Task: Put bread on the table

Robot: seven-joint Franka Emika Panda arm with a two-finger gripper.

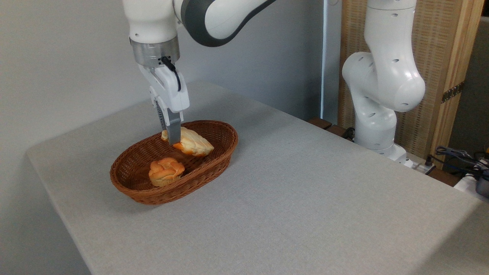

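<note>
**Robot gripper at a loaf and a wicker basket**

The nearest part of the scene is the table, a wide top covered in light grey fabric with rounded corners, bare across its front and right side.

Further back, on the left half of the table, sits a brown oval wicker basket. One baked item lies inside it and another is at its back. The nearer one, towards the front left of the basket, is a small round orange bun with a knotted top. Behind it, at the back of the basket, is the bread, a longer pale golden loaf with a darker orange edge underneath. It is tilted, with its left end higher than its right. The bun and the loaf are near each other but do not touch.

The gripper comes straight down from above to the left end of the loaf. One grey finger is visible in front of the loaf, overlapping it; the other finger is hidden behind. Whether the jaws are clamped on the loaf or merely around it cannot be told from this angle.

Above, the white arm bends up and off the top edge. Its white base stands beyond the table's far right edge, in front of a wooden screen. Dark cables lie at the far right. A plain pale wall fills the background.
</note>
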